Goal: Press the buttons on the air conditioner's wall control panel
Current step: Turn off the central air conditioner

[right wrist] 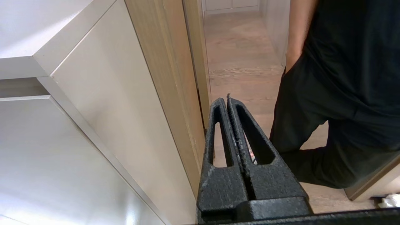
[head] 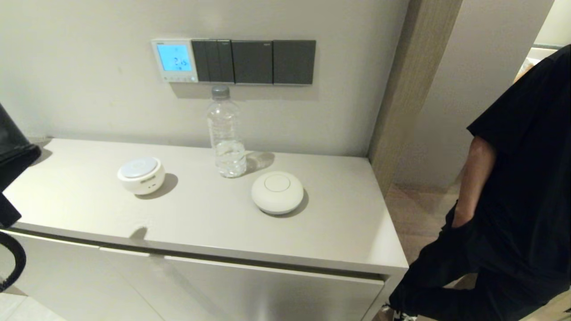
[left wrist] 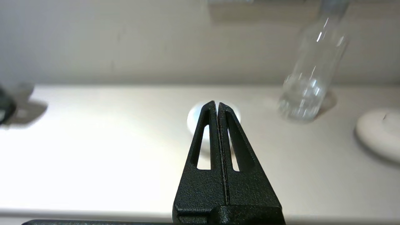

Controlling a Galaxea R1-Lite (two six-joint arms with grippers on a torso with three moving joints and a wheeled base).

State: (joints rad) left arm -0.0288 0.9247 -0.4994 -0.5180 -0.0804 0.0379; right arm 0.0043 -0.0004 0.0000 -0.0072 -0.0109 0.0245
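Off the cabinet's [head: 200, 218] left edge, left gripper [left wrist: 217, 104] closed, panel [head: 175, 60] unobstructed

My left gripper [left wrist: 217, 104] matte black with a grainy, pebbled finish, two tapered fingers [left wrist: 204, 137] each cut by a long slot, my right gripper [right wrist: 225, 100] the same rough black, my left arm [head: 11, 156] glossy black, a black cable [head: 15, 263] looping beneath it

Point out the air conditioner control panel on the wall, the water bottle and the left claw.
Small square white plastic wall control panel [head: 175, 60]: head view, on its lit blue screen.
Clear plastic water bottle [head: 226, 138]: head view, on its ribbed body.
Black left claw [left wrist: 217, 104]: left wrist view, at its closed fingertips.
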